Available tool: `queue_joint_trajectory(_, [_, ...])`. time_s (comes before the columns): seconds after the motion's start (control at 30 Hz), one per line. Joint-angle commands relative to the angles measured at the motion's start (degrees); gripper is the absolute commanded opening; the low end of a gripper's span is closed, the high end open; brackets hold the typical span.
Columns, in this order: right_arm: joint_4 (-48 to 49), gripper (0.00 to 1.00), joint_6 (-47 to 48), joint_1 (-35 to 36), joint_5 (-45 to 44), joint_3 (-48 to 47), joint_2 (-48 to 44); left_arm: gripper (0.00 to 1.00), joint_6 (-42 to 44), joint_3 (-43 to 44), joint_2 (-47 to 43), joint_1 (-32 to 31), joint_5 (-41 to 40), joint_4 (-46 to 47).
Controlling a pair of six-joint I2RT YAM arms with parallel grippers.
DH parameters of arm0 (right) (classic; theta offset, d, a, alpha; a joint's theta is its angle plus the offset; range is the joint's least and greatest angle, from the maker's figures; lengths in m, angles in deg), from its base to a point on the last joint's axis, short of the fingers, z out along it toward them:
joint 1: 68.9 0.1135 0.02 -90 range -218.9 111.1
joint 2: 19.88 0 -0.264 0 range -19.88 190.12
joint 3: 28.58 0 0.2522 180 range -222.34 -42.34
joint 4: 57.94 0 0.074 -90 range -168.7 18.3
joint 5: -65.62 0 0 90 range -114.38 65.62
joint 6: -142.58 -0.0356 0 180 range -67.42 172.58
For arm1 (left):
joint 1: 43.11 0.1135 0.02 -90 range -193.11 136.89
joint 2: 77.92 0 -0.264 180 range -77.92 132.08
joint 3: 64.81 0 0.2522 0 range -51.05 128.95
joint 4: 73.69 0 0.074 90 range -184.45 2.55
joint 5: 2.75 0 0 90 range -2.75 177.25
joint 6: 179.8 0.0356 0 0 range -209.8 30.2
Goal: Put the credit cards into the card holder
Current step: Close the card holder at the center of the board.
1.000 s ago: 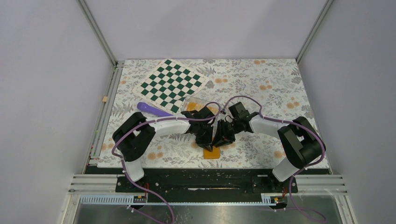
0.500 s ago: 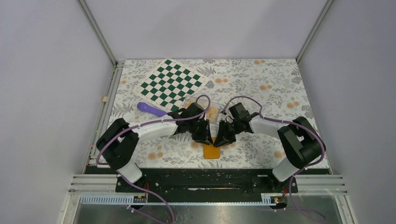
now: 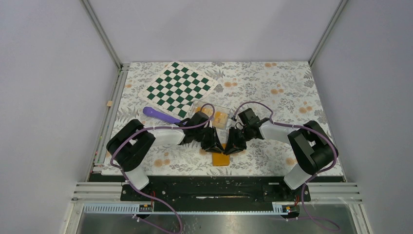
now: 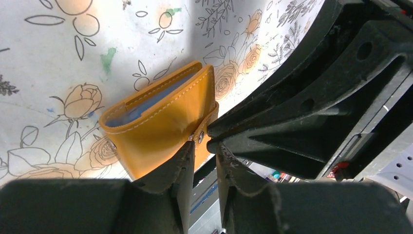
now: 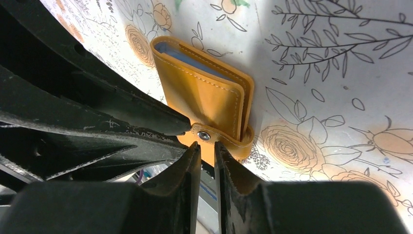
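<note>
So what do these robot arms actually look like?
The left arm and right arm have white tube-like links between chunky black joint blocks, each trailed by a purple cable. The left gripper and right gripper are black, with two tapered, rough-surfaced fingers.

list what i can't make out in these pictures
Both wrist views: the left pincer and right pincer meet at the snap tab; whether either clamps it is hidden behind them.
Top view: the far part of the card holder is hidden under the pincers. It is folded, so its contents are unseen.
Top view: what the clear tray holds is too small to identify.
Top view: one end of the purple object is hidden by the left arm.
</note>
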Motion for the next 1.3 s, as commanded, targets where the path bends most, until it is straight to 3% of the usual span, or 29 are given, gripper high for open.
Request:
queue_joint_trajectory(0.0, [0.4,0.23,1.0,0.2,-0.9,0.3,0.9,0.2,-1.4,-0.1,1.3,-0.1,1.8,5.1])
queue_joint_trajectory(0.2, [0.4,0.18,0.7,0.2,-0.9,0.1,1.2,0.15,1.6,1.7,1.8,-0.5,-0.4,-1.8])
queue_joint_trajectory(0.43, [0.7,0.18,0.5,0.2,-0.4,-0.3,1.1,0.27,7.6,8.7,1.6,-2.0,-7.9,-17.5])
queue_joint_trajectory(0.73, [4.4,0.11,-1.1,0.2,1.1,1.1,3.0,0.25,3.9,6.2,3.9,-2.1,-2.5,-8.3])
queue_joint_trajectory(0.9, [5.8,0.11,-2.0,0.2,1.6,1.4,3.1,0.16,1.5,4.0,3.7,-2.1,-1.4,-3.6])
queue_joint_trajectory(1.07, [4.6,0.11,-1.7,0.2,1.5,0.8,2.4,0.0,2.4,4.7,3.4,-2.0,-2.5,-5.9])
queue_joint_trajectory(1.27, [2.0,0.15,-1.0,0.2,0.5,-1.0,0.0,0.0,6.1,8.9,2.5,-2.5,-5.1,-13.6])
